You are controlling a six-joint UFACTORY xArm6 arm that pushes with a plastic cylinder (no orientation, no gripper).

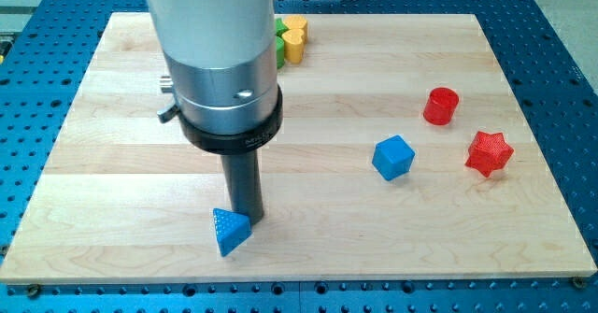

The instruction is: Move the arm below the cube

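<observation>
One blue cube (392,157) sits right of centre, well apart from my tip (247,221). No gripper on rod, nothing grasped. Tip touching blue triangular block (230,231) near bottom edge. Risk: sweeping left drags that block along, or overshoot nudges cube toward red star (489,152).

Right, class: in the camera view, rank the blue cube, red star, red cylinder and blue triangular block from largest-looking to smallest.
1. Blue cube and red star: too alike to rank.
2. Red cylinder and blue triangular block: too alike to rank, though the block is nearest the view's bottom.
</observation>
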